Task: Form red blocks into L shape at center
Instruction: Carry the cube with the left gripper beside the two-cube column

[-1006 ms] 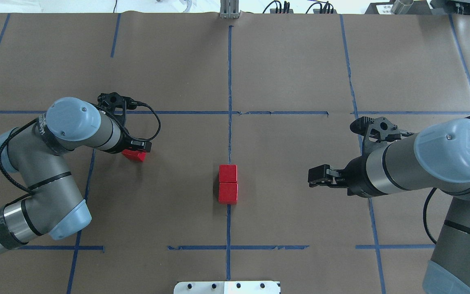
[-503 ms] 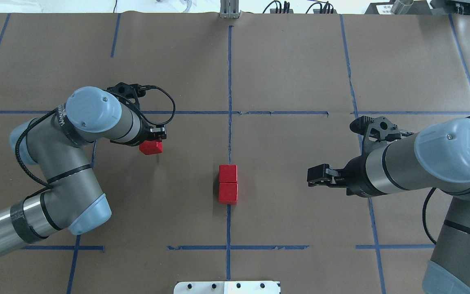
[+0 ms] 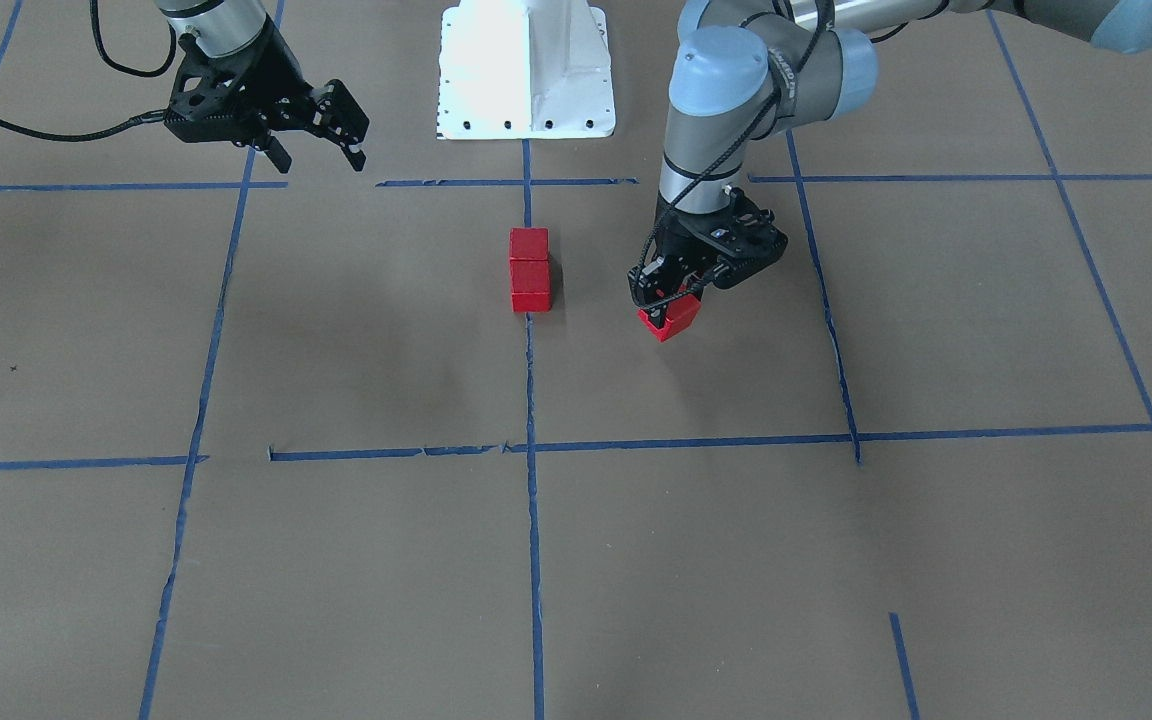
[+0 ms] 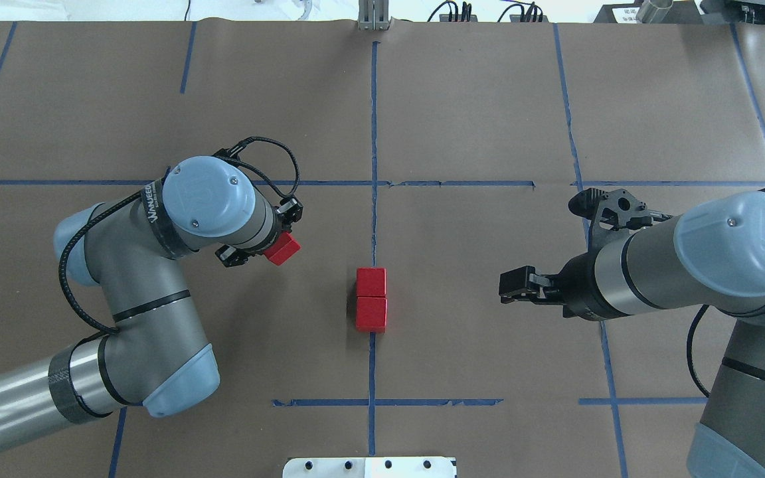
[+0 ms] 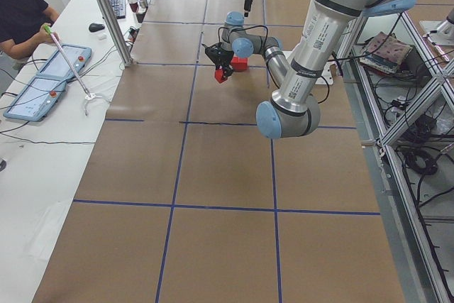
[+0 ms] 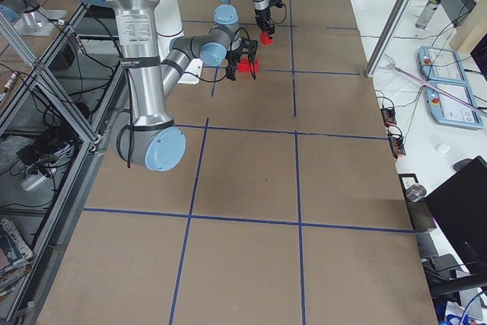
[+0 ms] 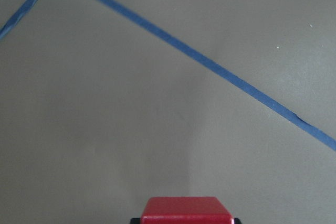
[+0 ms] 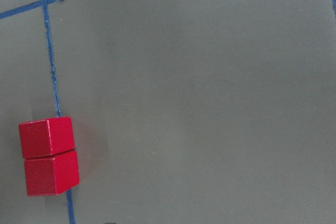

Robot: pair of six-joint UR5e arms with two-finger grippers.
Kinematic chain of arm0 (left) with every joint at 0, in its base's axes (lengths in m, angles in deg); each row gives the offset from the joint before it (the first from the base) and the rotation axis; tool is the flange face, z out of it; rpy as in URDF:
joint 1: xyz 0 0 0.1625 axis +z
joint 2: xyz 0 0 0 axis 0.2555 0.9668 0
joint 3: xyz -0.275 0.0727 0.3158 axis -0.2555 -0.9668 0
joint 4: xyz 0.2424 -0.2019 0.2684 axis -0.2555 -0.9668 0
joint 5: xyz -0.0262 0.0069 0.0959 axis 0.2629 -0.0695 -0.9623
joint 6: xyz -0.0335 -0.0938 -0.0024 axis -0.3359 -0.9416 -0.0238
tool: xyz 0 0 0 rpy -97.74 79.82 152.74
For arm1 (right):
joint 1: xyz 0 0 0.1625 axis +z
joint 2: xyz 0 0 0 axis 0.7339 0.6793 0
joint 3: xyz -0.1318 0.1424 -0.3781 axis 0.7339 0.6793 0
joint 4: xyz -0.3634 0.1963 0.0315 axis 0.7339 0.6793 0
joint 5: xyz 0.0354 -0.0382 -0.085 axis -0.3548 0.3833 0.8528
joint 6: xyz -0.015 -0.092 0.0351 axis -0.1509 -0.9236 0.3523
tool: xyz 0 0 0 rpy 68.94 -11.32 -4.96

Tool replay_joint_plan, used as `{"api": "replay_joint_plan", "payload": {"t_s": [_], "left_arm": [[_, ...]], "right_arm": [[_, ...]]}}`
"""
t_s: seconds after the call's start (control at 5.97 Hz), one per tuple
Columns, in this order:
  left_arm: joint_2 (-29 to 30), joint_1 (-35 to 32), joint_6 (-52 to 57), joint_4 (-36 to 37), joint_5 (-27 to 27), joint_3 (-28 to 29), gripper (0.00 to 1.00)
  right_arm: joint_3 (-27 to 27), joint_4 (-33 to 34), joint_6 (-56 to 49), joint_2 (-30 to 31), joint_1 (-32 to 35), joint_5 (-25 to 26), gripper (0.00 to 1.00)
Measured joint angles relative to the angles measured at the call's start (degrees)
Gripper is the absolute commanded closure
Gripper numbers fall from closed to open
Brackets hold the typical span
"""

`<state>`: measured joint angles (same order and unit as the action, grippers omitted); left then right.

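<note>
Two red blocks (image 4: 371, 282) (image 4: 371, 313) sit touching in a line on the blue centre tape. They also show in the front view (image 3: 529, 266) and in the right wrist view (image 8: 48, 156). My left gripper (image 4: 277, 248) is shut on the third red block (image 4: 283, 247), held a little above the table to the left of the pair. It shows in the front view (image 3: 671, 318) and at the bottom edge of the left wrist view (image 7: 182, 212). My right gripper (image 4: 503, 290) is open and empty, hovering to the right of the pair.
The white robot base (image 3: 526, 70) stands at the table's near edge behind the pair. Blue tape lines (image 4: 374, 133) cross the brown table cover. A person (image 5: 21, 12) sits at a side desk beyond the table's far edge.
My left arm has carried the third red block to the right, toward the centre pair, and turned its wrist. The right arm and the two centre blocks have not moved.
</note>
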<state>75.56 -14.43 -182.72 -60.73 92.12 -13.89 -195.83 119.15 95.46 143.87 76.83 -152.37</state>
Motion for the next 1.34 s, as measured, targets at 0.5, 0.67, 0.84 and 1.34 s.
{"api": "replay_joint_plan", "payload": {"t_s": [0.5,0.67,0.84,1.34], "left_arm": [[3.7,4.7,-24.1,8.8,-4.9,0.4,1.00],[6.4,5.2,-28.9,12.4,-4.9,1.4,0.99],[9.0,5.4,-32.1,14.4,-4.6,3.6,0.99],[12.0,5.6,-37.1,14.8,-4.3,7.5,0.99]], "right_arm": [[0.0,0.0,0.0,0.0,-0.1,0.3,0.00],[0.0,0.0,0.0,0.1,-0.1,0.3,0.00],[0.1,0.0,0.0,0.2,-0.2,0.4,0.00],[0.2,0.0,0.0,0.4,-0.4,0.5,0.00]]}}
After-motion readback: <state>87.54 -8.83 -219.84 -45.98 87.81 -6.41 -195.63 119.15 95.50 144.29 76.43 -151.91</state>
